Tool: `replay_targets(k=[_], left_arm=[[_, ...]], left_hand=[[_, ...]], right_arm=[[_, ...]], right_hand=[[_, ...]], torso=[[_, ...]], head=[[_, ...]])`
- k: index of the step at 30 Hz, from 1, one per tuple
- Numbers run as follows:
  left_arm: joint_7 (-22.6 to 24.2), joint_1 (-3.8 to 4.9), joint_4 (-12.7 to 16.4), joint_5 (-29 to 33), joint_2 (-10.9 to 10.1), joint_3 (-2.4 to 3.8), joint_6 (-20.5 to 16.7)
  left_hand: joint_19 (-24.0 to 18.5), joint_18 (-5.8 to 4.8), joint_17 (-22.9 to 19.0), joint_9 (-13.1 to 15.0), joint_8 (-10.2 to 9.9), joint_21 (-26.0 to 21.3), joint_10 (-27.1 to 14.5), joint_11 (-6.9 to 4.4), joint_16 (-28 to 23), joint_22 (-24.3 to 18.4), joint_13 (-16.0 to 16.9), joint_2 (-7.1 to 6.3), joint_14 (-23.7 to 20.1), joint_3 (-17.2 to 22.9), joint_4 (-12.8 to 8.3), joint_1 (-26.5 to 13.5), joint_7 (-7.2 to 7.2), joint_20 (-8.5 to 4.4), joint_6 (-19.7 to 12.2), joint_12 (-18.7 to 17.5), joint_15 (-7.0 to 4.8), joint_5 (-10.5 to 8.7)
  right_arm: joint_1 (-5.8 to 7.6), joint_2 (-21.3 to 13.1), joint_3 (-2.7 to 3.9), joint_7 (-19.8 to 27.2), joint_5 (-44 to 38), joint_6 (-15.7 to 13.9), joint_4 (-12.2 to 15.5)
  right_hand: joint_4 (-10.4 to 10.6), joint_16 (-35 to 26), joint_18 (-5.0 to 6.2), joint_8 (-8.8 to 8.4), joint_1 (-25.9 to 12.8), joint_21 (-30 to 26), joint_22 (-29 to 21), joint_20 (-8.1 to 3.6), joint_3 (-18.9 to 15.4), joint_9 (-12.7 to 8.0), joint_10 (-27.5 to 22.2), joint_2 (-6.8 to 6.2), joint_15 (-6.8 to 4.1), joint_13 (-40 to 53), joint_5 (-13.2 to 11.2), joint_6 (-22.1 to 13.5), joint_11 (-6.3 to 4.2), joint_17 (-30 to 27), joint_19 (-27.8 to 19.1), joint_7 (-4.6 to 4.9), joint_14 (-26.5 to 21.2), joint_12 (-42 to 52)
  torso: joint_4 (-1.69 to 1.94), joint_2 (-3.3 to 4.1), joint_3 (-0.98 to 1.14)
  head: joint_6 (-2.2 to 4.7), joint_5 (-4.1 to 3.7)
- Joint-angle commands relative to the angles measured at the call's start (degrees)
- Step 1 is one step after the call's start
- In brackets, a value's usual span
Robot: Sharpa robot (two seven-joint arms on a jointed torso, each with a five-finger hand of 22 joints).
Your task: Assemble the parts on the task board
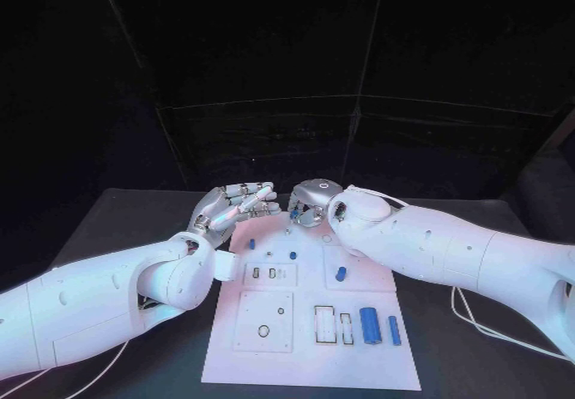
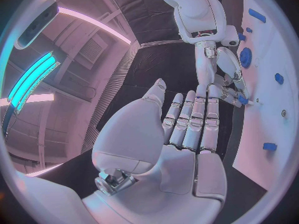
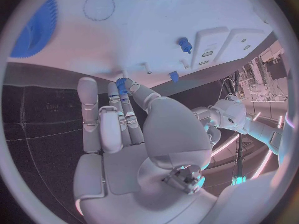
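One small blue part (image 3: 121, 86) between right hand (image 1: 309, 202) fingers (image 3: 116, 103).

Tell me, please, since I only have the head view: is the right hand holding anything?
Observer: Yes. The right hand pinches a small blue part between its fingers.
Operator: Thank you. Is the left palm empty?
Observer: Yes. The left hand is flat and open and holds nothing.
Operator: Is anything hidden behind the right arm?
Observer: A large blue gear lies on the board.
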Motion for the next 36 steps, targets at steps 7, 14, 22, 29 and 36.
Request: replay_targets(k=[7,14,22,29,36], left_arm=[[0.38,0.14,-0.19,-0.38,-0.04,0.06,0.01],[0.27,0.16,-0.32,-0.37,-0.07,0.06,-0.01],[0.12,0.18,-0.39,-0.18,-0.10,0.06,-0.02],[0.01,0.23,-0.47,0.06,-0.12,0.06,-0.12],[-0.05,0.27,-0.48,0.11,-0.16,0.06,-0.34]], left_hand=[[0.49,0.70,0.09,-0.09,-0.21,-0.31,-0.30,0.15,-0.34,-0.08,-0.08,0.34,0.02,0.06,-0.41,-0.13,2.42,0.06,-0.54,-0.34,0.34,-0.03],[0.50,0.69,0.08,-0.08,-0.25,-0.37,-0.38,0.18,-0.43,-0.13,-0.08,0.47,-0.03,0.14,-0.52,-0.06,2.46,0.07,-0.58,-0.38,0.37,-0.03],[0.46,0.67,0.06,-0.08,-0.32,-0.51,-0.52,0.24,-0.60,-0.23,-0.08,0.63,-0.19,0.24,-0.67,0.01,2.50,0.10,-0.68,-0.45,0.43,-0.03],[0.37,0.64,0.02,-0.09,-0.40,-0.68,-0.69,0.30,-0.81,-0.34,-0.09,0.69,-0.40,0.29,-0.82,0.02,2.55,0.14,-0.79,-0.53,0.51,-0.04],[0.33,0.63,0.00,-0.09,-0.43,-0.75,-0.77,0.33,-0.91,-0.39,-0.09,0.71,-0.50,0.30,-0.89,0.02,2.58,0.16,-0.84,-0.56,0.55,-0.04]], right_arm=[[-0.02,-0.55,-0.07,0.08,-0.55,0.41,0.89],[-0.02,-0.61,-0.07,-0.39,-0.56,-0.42,1.02],[-0.02,-0.56,-0.07,-0.74,-0.56,-0.05,0.92],[-0.02,-0.59,-0.07,-0.71,-0.56,0.33,1.26],[-0.01,-0.57,-0.07,-0.65,-0.86,0.34,1.30]], right_hand=[[0.26,0.23,-0.62,0.10,-0.13,0.43,0.07,-0.02,0.20,0.10,-0.07,-0.55,-0.27,-0.04,-0.26,0.09,0.14,0.02,0.14,0.19,2.32,-0.25],[0.31,0.25,-0.58,0.06,-0.18,0.34,-0.15,-0.01,0.24,0.08,-0.12,-0.73,-0.26,-0.05,-0.22,0.04,0.16,0.04,0.01,0.20,2.32,-0.27],[0.39,0.24,-0.57,0.01,-0.22,0.33,-0.17,0.01,0.29,0.06,-0.21,-0.86,-0.24,-0.06,-0.22,-0.05,0.19,-0.01,-0.03,0.24,2.30,-0.30],[0.39,0.24,-0.57,0.01,-0.22,0.33,-0.17,0.01,0.29,0.06,-0.22,-0.86,-0.24,-0.06,-0.22,-0.06,0.19,-0.01,-0.03,0.24,2.30,-0.30],[0.44,0.31,-0.59,0.00,-0.23,0.40,-0.05,0.03,0.34,0.05,-0.23,-0.90,-0.22,-0.05,-0.19,-0.07,0.20,0.12,0.01,0.25,2.31,-0.29]], torso=[[0.05,0.04,0.00],[0.00,0.09,-0.04],[0.12,0.13,-0.06],[0.05,0.12,-0.07],[0.09,0.12,-0.05]], head=[[-0.23,0.18],[-0.30,0.28],[-0.64,0.28],[-0.74,0.61],[-0.81,0.90]])
